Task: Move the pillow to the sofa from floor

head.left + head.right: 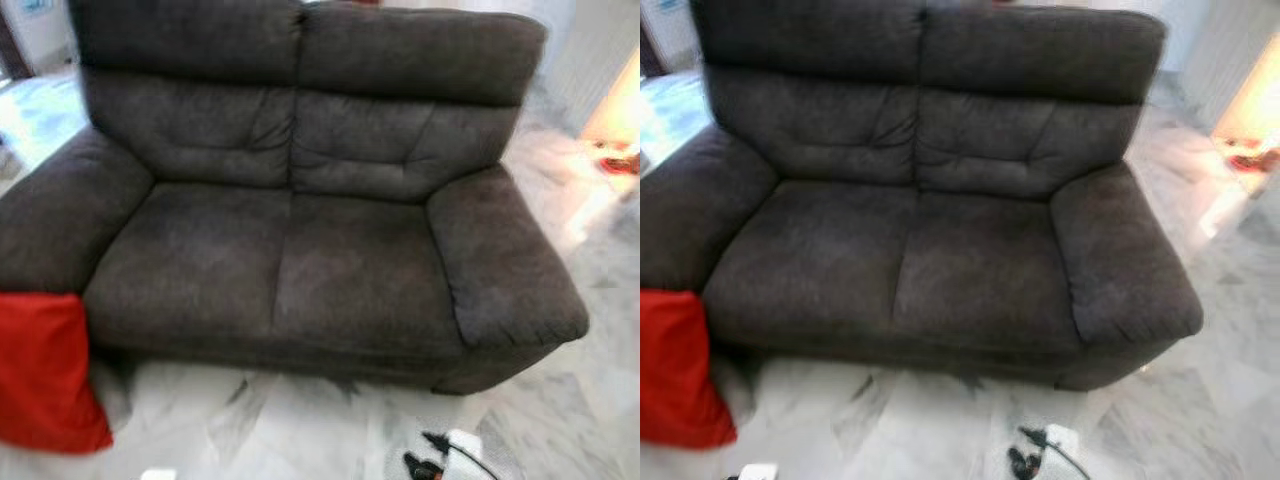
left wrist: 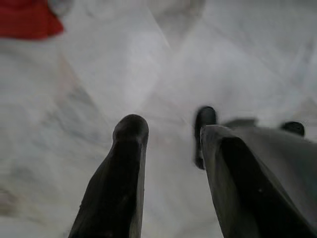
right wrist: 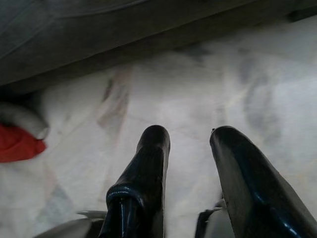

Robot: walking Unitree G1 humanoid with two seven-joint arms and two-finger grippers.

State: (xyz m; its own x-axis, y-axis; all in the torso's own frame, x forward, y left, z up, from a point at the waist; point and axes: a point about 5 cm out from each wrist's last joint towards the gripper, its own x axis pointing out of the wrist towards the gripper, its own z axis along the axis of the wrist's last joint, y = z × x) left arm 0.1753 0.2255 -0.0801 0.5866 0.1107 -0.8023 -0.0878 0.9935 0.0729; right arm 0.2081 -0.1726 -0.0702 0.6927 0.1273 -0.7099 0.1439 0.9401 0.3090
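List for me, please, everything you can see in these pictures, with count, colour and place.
Sofa: one, dark grey, two seats, ahead of the robot, standing on the floor.
Pillow: one, red, on the floor at the sofa's front left corner, leaning against its arm.
Floor: white marble with grey veins, around the sofa.
Black cable and white object: part of the robot's own right gripper, above the floor in front of the sofa, to the right.
Left gripper: one, black fingers apart, over bare floor.
Right gripper: one, black fingers apart, over floor near the sofa's base.
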